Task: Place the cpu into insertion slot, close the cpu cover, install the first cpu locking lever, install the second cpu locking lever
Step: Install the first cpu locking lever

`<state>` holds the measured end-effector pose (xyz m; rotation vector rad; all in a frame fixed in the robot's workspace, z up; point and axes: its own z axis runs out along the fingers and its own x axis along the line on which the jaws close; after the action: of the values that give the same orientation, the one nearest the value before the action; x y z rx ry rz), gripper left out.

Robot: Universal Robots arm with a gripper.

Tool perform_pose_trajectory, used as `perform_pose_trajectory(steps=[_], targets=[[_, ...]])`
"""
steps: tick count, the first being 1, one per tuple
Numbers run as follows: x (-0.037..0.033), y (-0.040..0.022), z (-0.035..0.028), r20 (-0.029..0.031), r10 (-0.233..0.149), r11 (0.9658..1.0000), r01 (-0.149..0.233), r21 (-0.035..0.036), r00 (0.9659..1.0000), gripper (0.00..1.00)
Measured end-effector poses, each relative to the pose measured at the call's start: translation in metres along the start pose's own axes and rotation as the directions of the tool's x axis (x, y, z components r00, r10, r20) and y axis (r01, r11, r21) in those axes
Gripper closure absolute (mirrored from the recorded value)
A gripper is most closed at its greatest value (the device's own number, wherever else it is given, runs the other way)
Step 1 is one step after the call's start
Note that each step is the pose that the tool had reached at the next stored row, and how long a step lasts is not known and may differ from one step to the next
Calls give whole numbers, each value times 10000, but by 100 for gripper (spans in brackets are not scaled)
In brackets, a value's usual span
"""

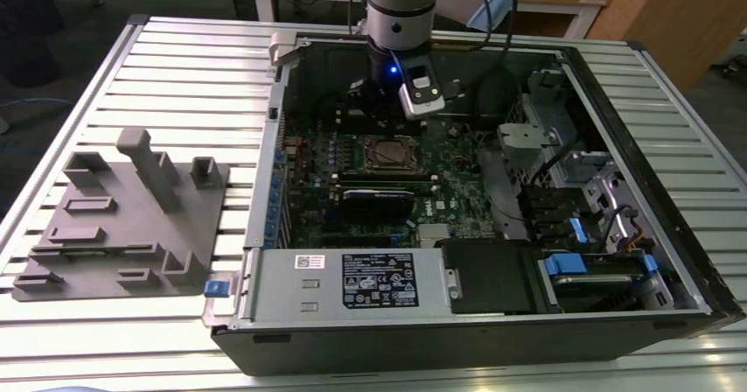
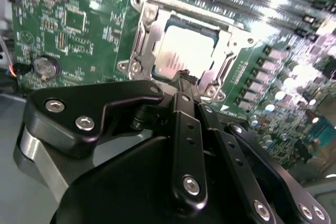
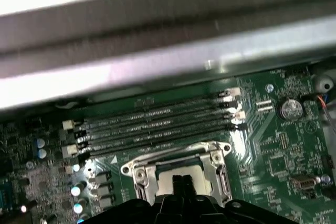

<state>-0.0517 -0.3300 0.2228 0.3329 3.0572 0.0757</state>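
Power supply (image 1: 350, 280): grey box with a printed label, at the near edge of the open computer case (image 1: 688, 261) in the exterior view.
Grey fixture block (image 1: 129, 221): on the slatted table (image 1: 175, 51), at the exterior view's left of the case, well apart from the arm.
Green circuit board (image 1: 450, 191): flat on the case floor; the insertion slot (image 1: 389, 154) sits in its far half, with a long black card (image 1: 376, 201) just nearer.
Arm, exterior view: comes down from above into the far side of the case, its gripper (image 1: 376, 112) just beyond the slot.

Gripper, second wrist view (image 2: 185, 78): black linkage fills the near part; jaws drawn together, tips meeting at the socket's edge, nothing between them.
Cpu (image 2: 186, 52): silver face, seated inside the slot.
Cpu cover (image 2: 144, 38): metal frame lying down around the cpu, window over its face.
Coin battery (image 2: 44, 66): on the board, beside the socket.

Gripper, first wrist view (image 3: 181, 183): tips over the cpu (image 3: 202, 179), framed by the cover (image 3: 139, 171).
Memory slots (image 3: 157, 121): four long rows beyond the socket.
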Motion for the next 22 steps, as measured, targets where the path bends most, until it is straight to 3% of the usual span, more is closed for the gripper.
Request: perform_pose_trajectory(steps=[6,13,17,19,22], targets=[[-21,-93,-4,-1,0,10000,0,0,10000,89],[-24,-95,-39,-1,1,10000,-1,-2,10000,89],[-24,-96,-39,8,-4,10000,4,42,10000,89],[-24,-95,-39,33,-11,9999,11,155,10000,89],[-24,-95,-40,34,-11,9999,11,157,10000,89]])
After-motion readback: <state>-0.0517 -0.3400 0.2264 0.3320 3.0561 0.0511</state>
